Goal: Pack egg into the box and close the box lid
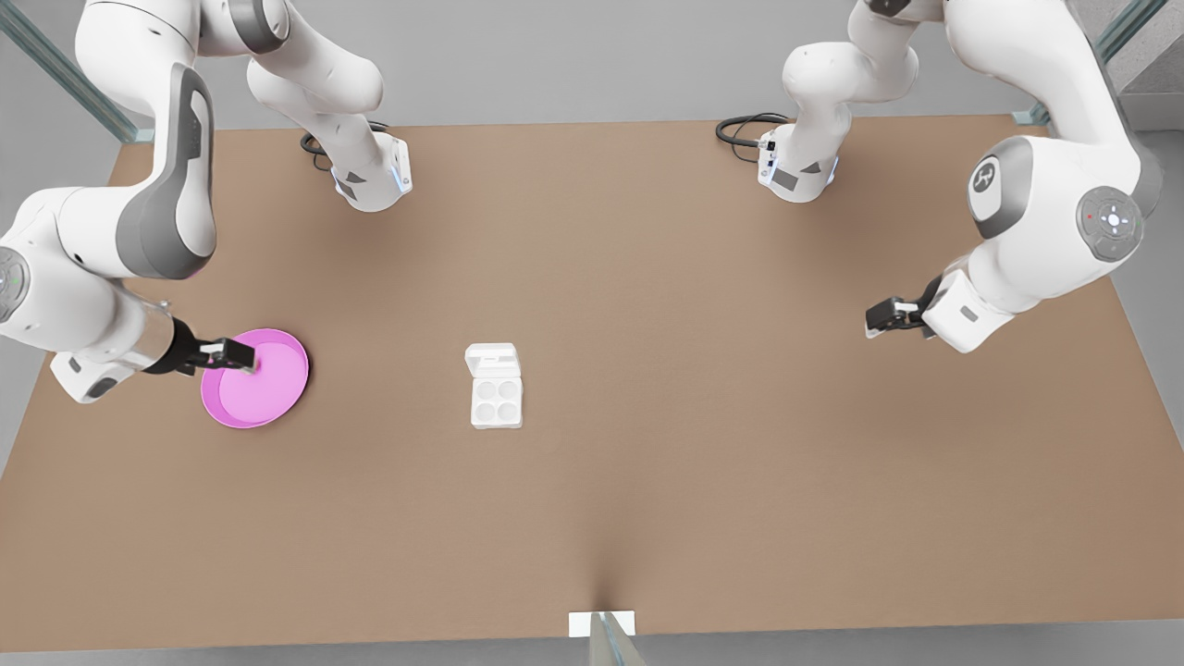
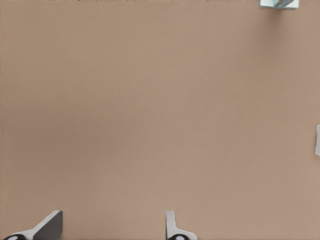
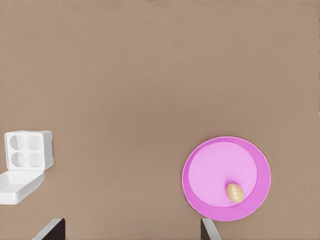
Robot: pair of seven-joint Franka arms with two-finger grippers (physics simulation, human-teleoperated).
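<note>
Front view: a flat brown table (image 1: 647, 518) takes up most of the scene, with grey floor past its far edge and slanted glass-and-metal struts in the upper corners. Two white arm bases stand at the far edge, each with a black cable coiled beside it. A small white tab sits at the near edge, with a strut rising from it. The right-hand arm's grey joint cover bears a round white logo; no words can be read anywhere.

The box (image 1: 497, 400) lies near the table's middle, its four cups bare, and the lid (image 1: 491, 359) is laid open flat on the far side. On the front view's left, the right gripper (image 1: 242, 356) hangs over the pink dish (image 1: 268, 393); the egg is hidden here. On the front view's right, the left gripper (image 1: 871, 322) waits above bare table, well apart from the box.

Left wrist view: plain brown table, a strut foot at one corner, and the left gripper's fingertips (image 2: 50, 226) spread wide with nothing between them.

Right wrist view: the egg (image 3: 235, 192) lies in the dish (image 3: 200, 172), near its rim. The box (image 3: 29, 149) and open lid (image 3: 19, 186) lie well apart from the dish. The right gripper's fingertips (image 3: 50, 230) stand wide apart, holding nothing.
</note>
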